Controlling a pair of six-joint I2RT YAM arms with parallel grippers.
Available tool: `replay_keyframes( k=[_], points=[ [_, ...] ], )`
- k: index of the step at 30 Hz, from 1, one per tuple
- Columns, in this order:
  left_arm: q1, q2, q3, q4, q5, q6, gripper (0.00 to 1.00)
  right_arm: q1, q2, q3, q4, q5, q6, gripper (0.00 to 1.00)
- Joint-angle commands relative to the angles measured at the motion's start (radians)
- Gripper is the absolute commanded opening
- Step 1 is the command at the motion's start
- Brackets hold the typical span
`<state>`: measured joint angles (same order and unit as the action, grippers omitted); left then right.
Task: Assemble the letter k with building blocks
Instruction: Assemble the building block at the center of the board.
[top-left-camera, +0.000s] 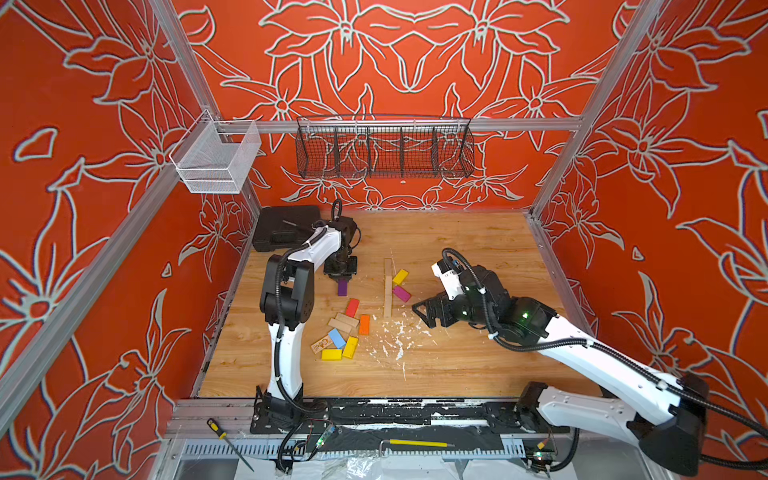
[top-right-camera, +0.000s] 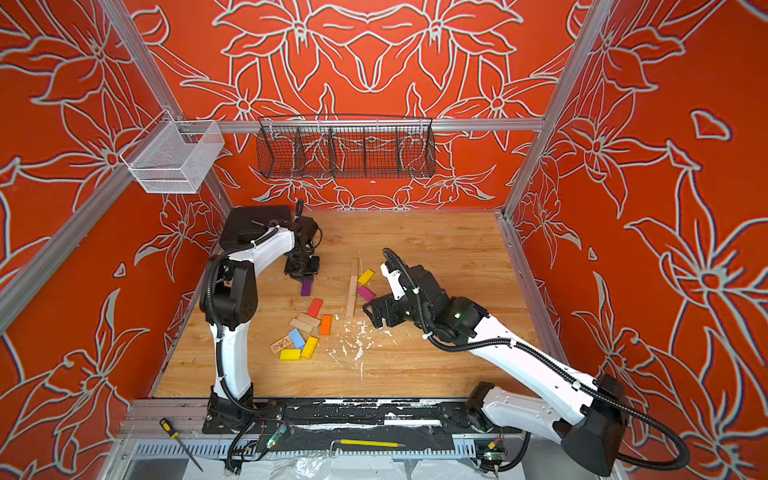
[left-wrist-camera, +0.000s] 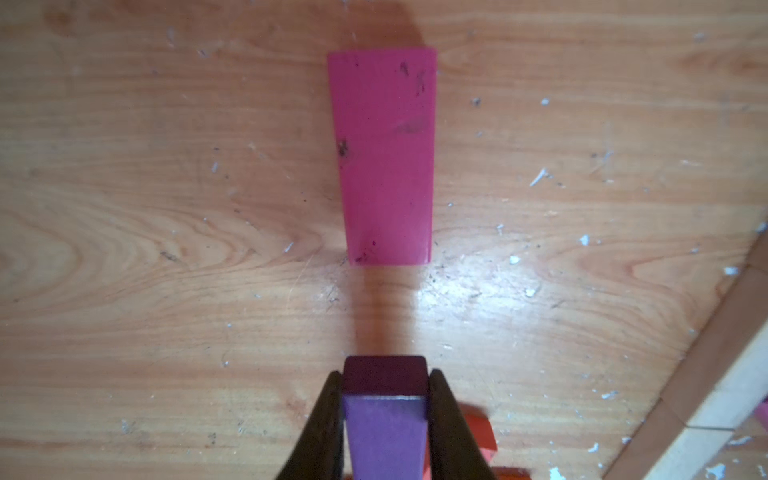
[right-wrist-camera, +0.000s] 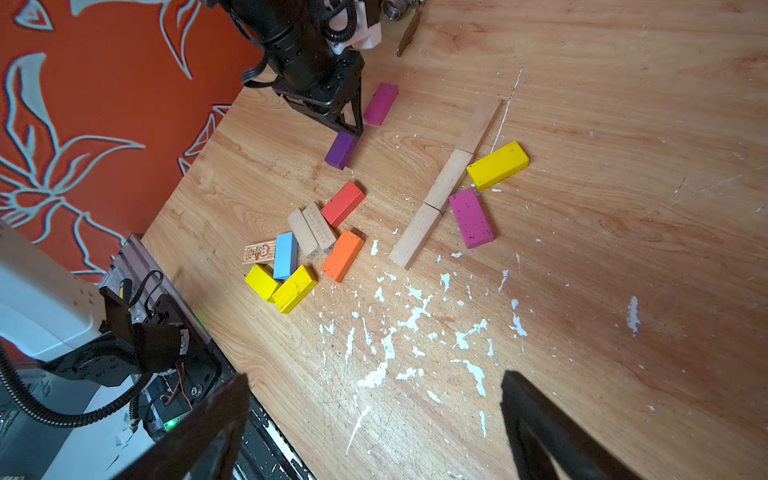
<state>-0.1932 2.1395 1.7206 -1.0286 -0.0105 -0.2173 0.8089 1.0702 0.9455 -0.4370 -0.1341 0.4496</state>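
My left gripper (top-left-camera: 341, 280) (left-wrist-camera: 385, 384) is shut on one end of a purple block (top-left-camera: 342, 287) (left-wrist-camera: 384, 436), held low over the table's back left. Just beyond it a magenta block (left-wrist-camera: 384, 153) (right-wrist-camera: 380, 104) lies flat. Three plain planks (top-left-camera: 388, 286) (right-wrist-camera: 449, 183) lie end to end in a straight line at mid table. A yellow block (top-left-camera: 400, 276) and a second magenta block (top-left-camera: 402, 294) angle off the line's right side. A loose pile of building blocks (top-left-camera: 343, 332) holds red, orange, light blue, yellow, plain and printed pieces. My right gripper (top-left-camera: 422, 316) (right-wrist-camera: 374, 376) hovers open and holds nothing, right of the line.
White flecks of debris (top-left-camera: 395, 336) litter the wood in front of the line. A black case (top-left-camera: 286, 226) sits at the back left corner. A black wire basket (top-left-camera: 384, 149) and a white mesh basket (top-left-camera: 216, 160) hang on the wall rails.
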Motion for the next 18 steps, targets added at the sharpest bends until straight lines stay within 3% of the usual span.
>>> replay_keyframes(
  k=[1,18],
  points=[
    [0.006,0.028,0.018,-0.004,0.011,0.003,0.25,0.005,-0.005,0.009,-0.003,0.026,0.015,0.96],
    [0.008,0.025,0.019,-0.006,0.018,-0.008,0.42,0.005,-0.007,0.014,-0.009,0.028,0.017,0.96]
  ],
)
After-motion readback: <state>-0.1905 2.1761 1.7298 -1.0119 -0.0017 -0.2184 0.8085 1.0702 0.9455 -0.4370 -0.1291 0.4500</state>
